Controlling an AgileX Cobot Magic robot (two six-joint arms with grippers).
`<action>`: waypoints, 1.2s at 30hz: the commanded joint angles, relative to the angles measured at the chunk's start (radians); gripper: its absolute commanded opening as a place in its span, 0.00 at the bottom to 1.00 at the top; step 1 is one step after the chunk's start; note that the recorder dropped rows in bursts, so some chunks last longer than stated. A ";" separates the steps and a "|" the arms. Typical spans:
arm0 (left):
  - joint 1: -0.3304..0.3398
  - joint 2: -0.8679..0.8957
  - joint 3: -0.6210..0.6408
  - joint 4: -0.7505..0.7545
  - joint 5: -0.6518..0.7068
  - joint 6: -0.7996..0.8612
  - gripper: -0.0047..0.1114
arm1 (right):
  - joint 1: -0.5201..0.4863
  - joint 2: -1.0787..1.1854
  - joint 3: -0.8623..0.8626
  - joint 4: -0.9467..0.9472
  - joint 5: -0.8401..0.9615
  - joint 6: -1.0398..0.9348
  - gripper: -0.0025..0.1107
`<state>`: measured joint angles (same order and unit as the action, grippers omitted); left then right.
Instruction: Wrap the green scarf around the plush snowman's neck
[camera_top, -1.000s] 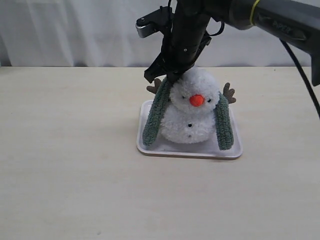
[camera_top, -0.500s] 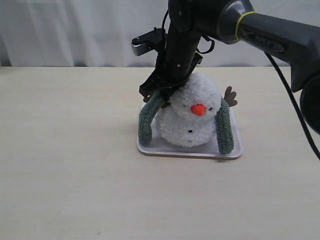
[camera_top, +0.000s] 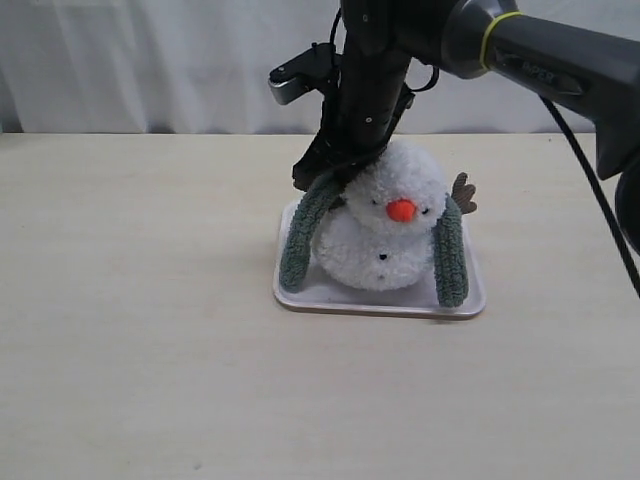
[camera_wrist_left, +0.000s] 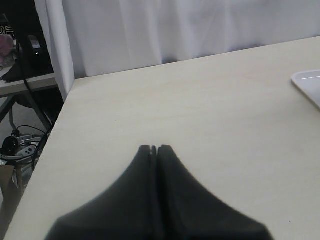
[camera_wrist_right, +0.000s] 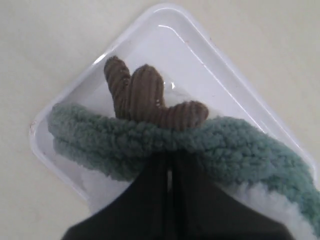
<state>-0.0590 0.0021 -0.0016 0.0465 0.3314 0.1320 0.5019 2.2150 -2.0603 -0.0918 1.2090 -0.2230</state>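
Observation:
The plush snowman (camera_top: 385, 235) stands upright on a white tray (camera_top: 300, 297), orange nose facing the camera. The green scarf (camera_top: 300, 245) lies behind its neck, and its two ends hang down either side, the other end (camera_top: 450, 260) reaching the tray. My right gripper (camera_top: 325, 180) reaches across to the snowman's right shoulder. In the right wrist view the gripper (camera_wrist_right: 169, 155) is shut, tips buried in the scarf (camera_wrist_right: 235, 145) just below a brown twig arm (camera_wrist_right: 140, 97). My left gripper (camera_wrist_left: 155, 148) is shut on nothing above bare table; the exterior view does not show it.
The tray (camera_wrist_right: 165, 40) sits on a pale wooden table before a white curtain. One corner of the tray (camera_wrist_left: 307, 82) shows in the left wrist view. The table's edge and a cluttered shelf (camera_wrist_left: 25, 60) lie beyond the left gripper.
The right gripper swung left and down with the scarf, bowing its left half outward, then drew back up and right. The snowman's head shifted slightly right.

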 joint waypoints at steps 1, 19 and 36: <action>-0.001 -0.002 0.002 -0.004 -0.008 -0.002 0.04 | 0.002 -0.053 0.002 0.002 0.012 -0.032 0.06; -0.001 -0.002 0.002 -0.004 -0.008 -0.002 0.04 | 0.188 -0.142 0.148 0.059 0.012 0.156 0.51; -0.001 -0.002 0.002 -0.004 -0.008 -0.002 0.04 | 0.260 -0.282 0.831 -0.756 -0.816 1.428 0.52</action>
<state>-0.0590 0.0021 -0.0016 0.0465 0.3314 0.1320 0.7596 1.9325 -1.2531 -0.6946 0.4129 1.0404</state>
